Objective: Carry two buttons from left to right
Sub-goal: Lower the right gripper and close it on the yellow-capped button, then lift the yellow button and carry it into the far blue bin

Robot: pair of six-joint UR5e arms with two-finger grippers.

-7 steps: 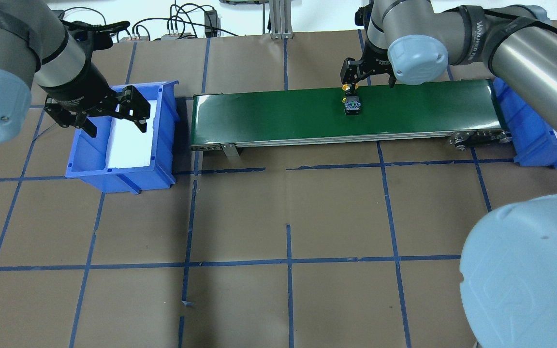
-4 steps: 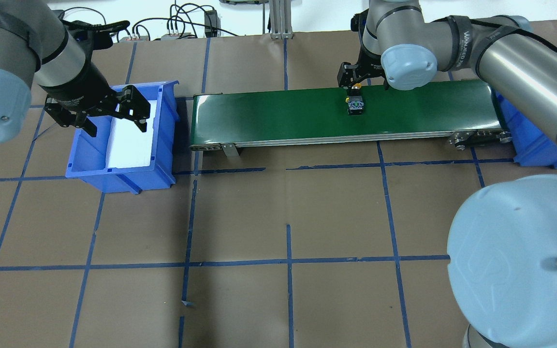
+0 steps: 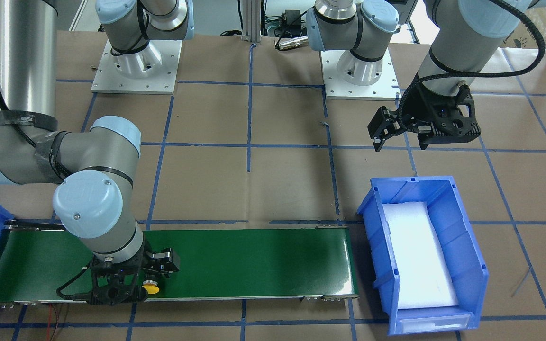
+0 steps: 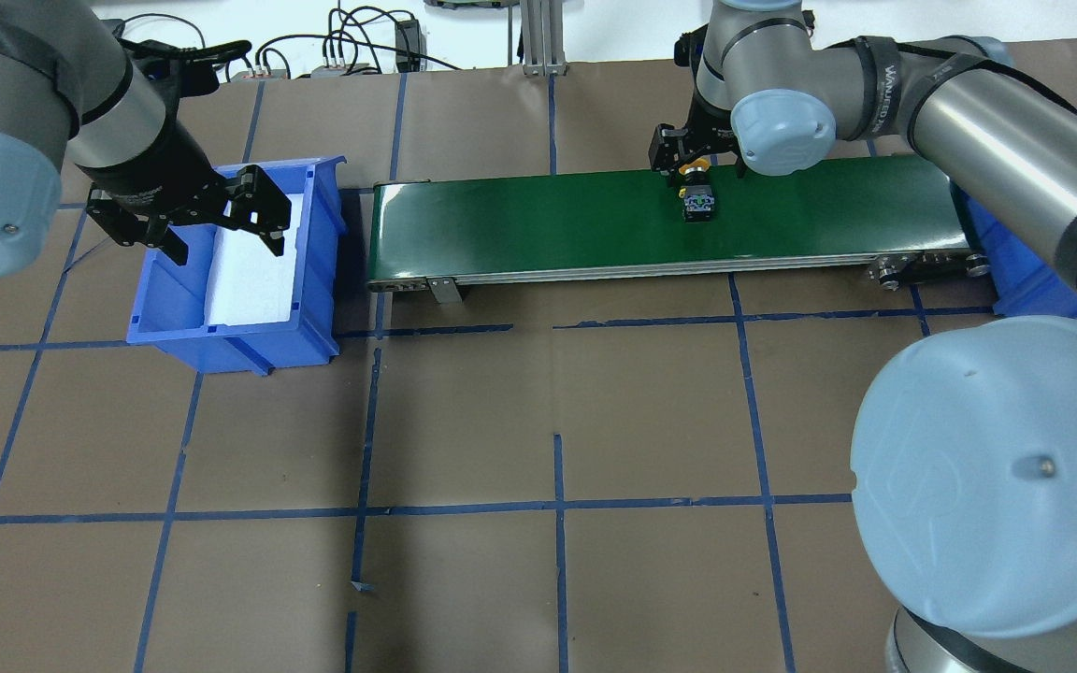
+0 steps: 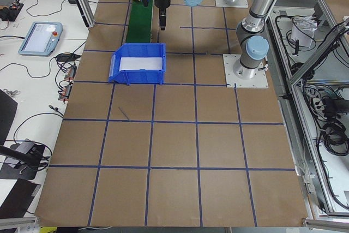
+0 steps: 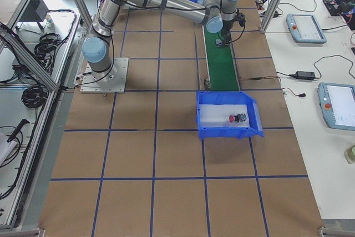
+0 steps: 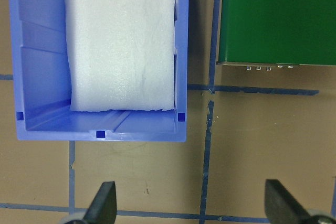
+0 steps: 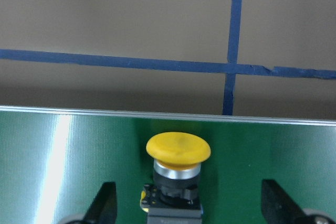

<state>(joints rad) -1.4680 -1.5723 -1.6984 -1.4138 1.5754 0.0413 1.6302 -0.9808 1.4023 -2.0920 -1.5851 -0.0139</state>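
Rightward along the belt [image 4: 548, 224] the yellow button [image 8: 178, 148] has drifted; my wide-open right fingers [image 8: 105, 203] straddle it untouched, poised to grip. Already delivered, the red button [image 6: 238, 118] lies in the bin [image 6: 222, 132] at the table's right end; my left fingers [image 7: 105, 205] idle open.

The yellow button [image 8: 178, 148] sits between the spread fingers of the right gripper [image 8: 190, 203], with belt [image 4: 520, 220] free on either side. The walls of the blue bin [image 4: 319, 245] fence in the foam [image 4: 253, 271].
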